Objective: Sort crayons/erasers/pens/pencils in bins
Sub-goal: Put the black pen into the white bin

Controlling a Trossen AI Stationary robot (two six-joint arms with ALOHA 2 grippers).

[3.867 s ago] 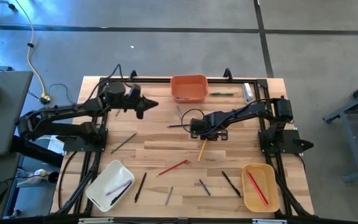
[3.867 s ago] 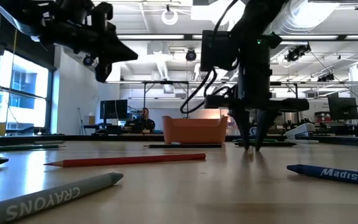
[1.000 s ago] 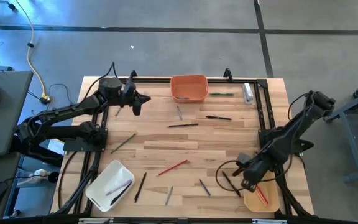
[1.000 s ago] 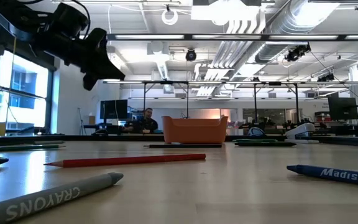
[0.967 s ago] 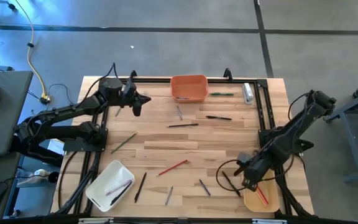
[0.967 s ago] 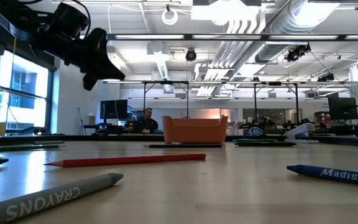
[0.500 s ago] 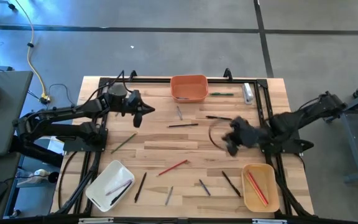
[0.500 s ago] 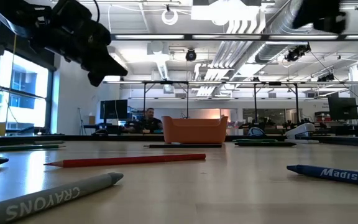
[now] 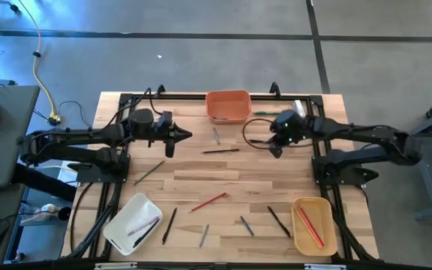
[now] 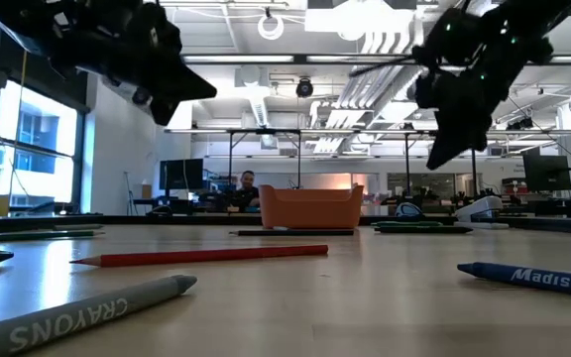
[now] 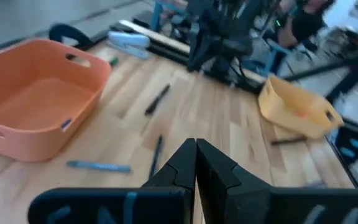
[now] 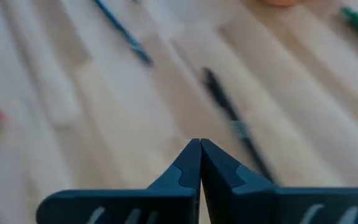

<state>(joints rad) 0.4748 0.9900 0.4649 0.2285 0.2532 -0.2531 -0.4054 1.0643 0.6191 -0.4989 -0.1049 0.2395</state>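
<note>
Thin sticks lie scattered on the wooden table: a black pen (image 9: 264,142), a black stick (image 9: 221,151), a red pencil (image 9: 208,202), a green one (image 9: 149,172) and several more near the front. The orange bin (image 9: 228,106) stands at the far edge, the white bin (image 9: 132,223) near left, and the tan-yellow bin (image 9: 313,225) near right with red sticks in it. My right gripper (image 9: 275,151) hangs shut and empty above the black pen (image 12: 229,118). My left gripper (image 9: 187,136) is shut and empty, raised left of the orange bin (image 11: 36,99).
A white stapler and a green stick (image 9: 268,113) lie at the far right. A black frame runs along the table's sides. At the near edge lie a grey crayon (image 10: 77,312) and a blue crayon (image 10: 533,278).
My right gripper has swung fast from above the tan-yellow bin at the near right toward the far edge, and now hangs over the black pen beside the orange bin. My left gripper has moved only a little and still points across the table.
</note>
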